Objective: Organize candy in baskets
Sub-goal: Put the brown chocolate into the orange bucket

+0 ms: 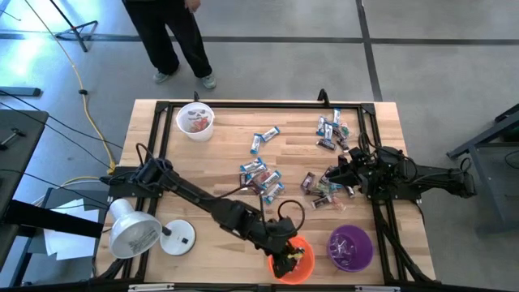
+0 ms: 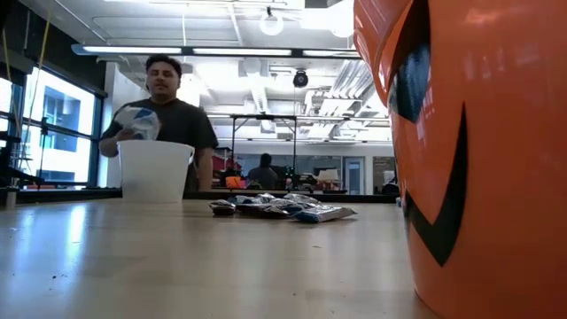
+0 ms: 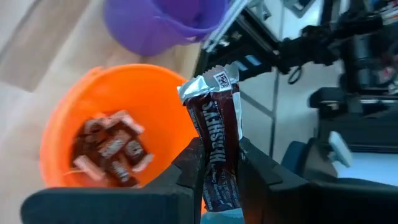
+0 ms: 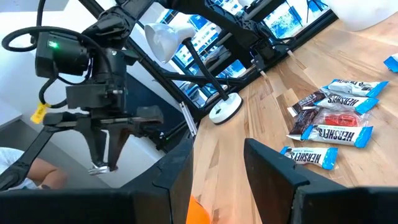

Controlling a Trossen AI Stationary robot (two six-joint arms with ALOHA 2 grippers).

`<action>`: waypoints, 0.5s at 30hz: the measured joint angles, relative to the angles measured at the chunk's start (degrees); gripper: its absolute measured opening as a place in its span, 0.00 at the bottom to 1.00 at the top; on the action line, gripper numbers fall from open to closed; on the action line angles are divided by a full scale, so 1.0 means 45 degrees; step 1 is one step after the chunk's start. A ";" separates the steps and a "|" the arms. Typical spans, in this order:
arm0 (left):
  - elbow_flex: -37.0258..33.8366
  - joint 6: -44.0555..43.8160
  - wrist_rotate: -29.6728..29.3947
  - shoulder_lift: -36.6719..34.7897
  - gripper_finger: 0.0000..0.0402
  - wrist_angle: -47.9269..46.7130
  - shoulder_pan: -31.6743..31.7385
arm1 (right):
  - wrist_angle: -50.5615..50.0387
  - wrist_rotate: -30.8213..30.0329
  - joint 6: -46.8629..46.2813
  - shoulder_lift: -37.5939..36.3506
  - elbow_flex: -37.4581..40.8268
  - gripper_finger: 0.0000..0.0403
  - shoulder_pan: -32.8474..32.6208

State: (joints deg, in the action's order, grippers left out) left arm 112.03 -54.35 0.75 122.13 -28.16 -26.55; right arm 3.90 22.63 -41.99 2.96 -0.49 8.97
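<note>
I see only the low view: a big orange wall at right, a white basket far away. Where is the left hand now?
Observer: The left hand is over the orange basket, at the table's near edge.
Operator: Does it hold something?
Observer: Yes, its fingers are shut on a dark brown candy bar.
Operator: Is the orange basket empty?
Observer: No, several brown and pinkish candies lie inside.
Operator: And the right hand?
Observer: The right hand is open, beside the candy pile on the table's right side.

floor (image 1: 268, 69): grey, dark seams | ceiling lights (image 2: 221, 50): strips | windows (image 2: 53, 133): bright | person (image 2: 164, 106) behind table (image 2: 177, 257)
</note>
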 joint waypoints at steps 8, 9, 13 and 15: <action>0.0000 0.0073 -0.0078 0.0082 0.13 0.0934 -0.0340 | 0.0004 0.0000 0.0002 0.0000 -0.0001 0.34 -0.0004; 0.0000 0.0088 -0.0082 0.0109 0.13 0.1002 -0.0385 | 0.0000 0.0000 0.0002 0.0000 -0.0001 0.34 -0.0001; 0.0010 0.0026 -0.0081 0.0167 0.13 0.1399 -0.0497 | 0.0000 0.0000 -0.0002 0.0000 -0.0001 0.34 0.0000; 0.0000 -0.0041 -0.0027 0.0235 0.13 0.1440 -0.0603 | 0.0002 0.0000 0.0002 0.0000 0.0001 0.34 -0.0001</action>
State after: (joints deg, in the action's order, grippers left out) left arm 112.03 -54.53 0.63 123.19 -21.68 -29.26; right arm 3.91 22.63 -41.98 2.96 -0.48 8.96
